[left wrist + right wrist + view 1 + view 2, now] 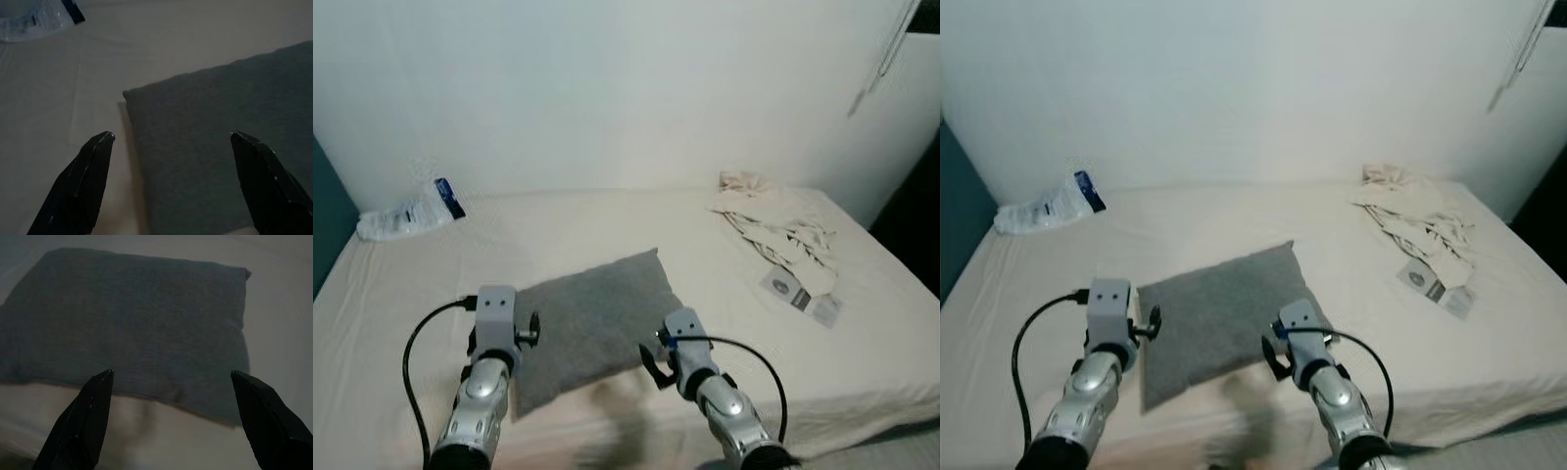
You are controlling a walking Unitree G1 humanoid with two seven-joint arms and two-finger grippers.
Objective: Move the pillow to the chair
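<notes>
The gray pillow (pixel 590 328) lies flat on the bed (pixel 607 230), directly ahead of and between the two grippers, its long axis running slantwise from the near left corner up to the far right corner. The left gripper (pixel 171 139) hangs over the pillow's left edge, fingers spread wide: one fingertip sits above the bare sheet, the other above the gray fabric. The right gripper (pixel 171 377) also stands spread wide, just short of the pillow's near edge, with most of the cushion lying beyond it. Both arms look about equally near, so a two-sided grasp seems likely to suit.

The pillow is a soft, plump rectangle in a fine-knit, matte cover, with slightly puckered corners. The sheet is smooth, pale cream. Far off to the right lies crumpled light cloth (pixel 773 225); far left, a plastic packet (pixel 411 212).
</notes>
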